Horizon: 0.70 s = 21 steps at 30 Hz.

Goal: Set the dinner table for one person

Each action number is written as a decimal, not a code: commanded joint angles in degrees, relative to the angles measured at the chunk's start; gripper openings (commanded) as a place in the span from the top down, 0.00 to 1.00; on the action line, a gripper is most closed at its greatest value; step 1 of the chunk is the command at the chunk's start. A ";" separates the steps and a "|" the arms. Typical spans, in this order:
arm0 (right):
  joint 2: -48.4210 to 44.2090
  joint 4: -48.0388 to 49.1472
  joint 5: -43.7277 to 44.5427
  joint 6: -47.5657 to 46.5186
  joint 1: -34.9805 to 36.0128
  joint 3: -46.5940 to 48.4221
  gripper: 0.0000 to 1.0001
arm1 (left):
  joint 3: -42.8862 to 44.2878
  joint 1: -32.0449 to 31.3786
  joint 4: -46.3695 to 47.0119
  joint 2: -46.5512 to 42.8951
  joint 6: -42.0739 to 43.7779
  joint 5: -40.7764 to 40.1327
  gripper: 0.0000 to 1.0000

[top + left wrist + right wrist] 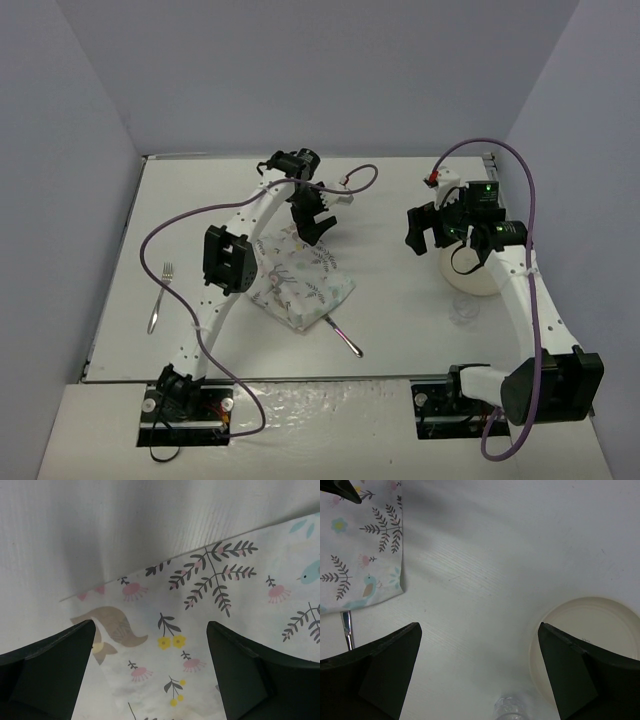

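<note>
The dinner table (pixel 400 335) is seen in plain off-white, edged in thin grey metal. The cloth mat (pixel 210 630) near its middle is white, printed with dark grey fern sprigs, pink and yellow flowers, a tan fox tail and a pale blue bird. The plate (pixel 590 630) towards the right edge is cream. The fork (pixel 160 298) by the left edge is silver. The utensil (pixel 342 336) at the mat's near corner is silver. The left gripper (pixel 318 232) and right gripper (pixel 428 238) are black, the arms (pixel 250 215) white and the cables (pixel 537 250) purple.
</note>
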 commanded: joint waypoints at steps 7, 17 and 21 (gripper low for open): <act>-1.41 3.94 0.66 -0.32 0.16 -0.55 0.00 | 6.92 1.74 -3.76 5.22 3.29 2.05 0.09; -2.93 4.40 0.46 0.12 0.01 -1.00 0.00 | -9.63 1.48 -15.42 1.63 9.04 4.11 0.18; -3.66 4.41 0.29 0.12 0.05 -1.11 0.00 | -25.73 0.68 -7.96 -6.46 7.65 5.81 0.19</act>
